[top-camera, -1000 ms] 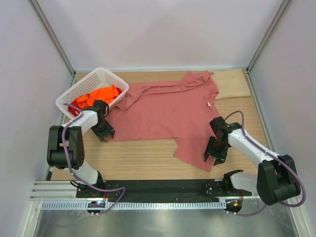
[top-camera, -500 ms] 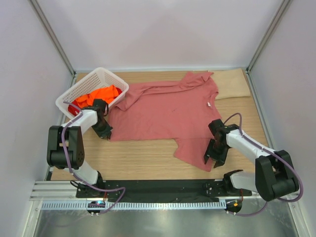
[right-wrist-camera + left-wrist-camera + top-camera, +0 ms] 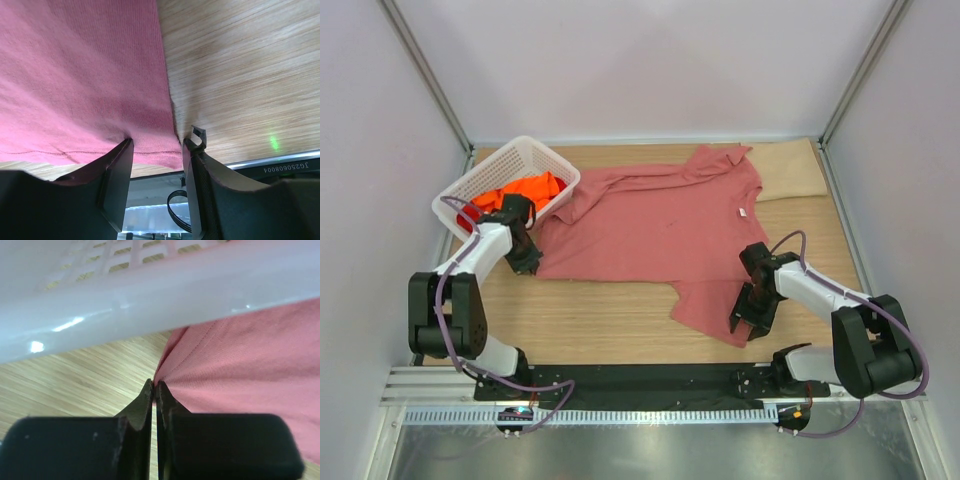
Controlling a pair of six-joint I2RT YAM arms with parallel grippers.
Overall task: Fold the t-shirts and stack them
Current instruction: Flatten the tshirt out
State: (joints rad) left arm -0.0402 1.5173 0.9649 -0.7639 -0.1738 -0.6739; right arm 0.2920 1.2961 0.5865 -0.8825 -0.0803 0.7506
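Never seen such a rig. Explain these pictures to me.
Two robot arms stand at the near edge of the table, each ending in a two-finger gripper. The wide picture looks down from above; the close-ups come from wrist cameras. A pink shirt lies spread on the wood; a white basket holds an orange shirt. The left gripper is shut, pinching the pink shirt's edge beside the basket. The right gripper is open, straddling the shirt's near corner.
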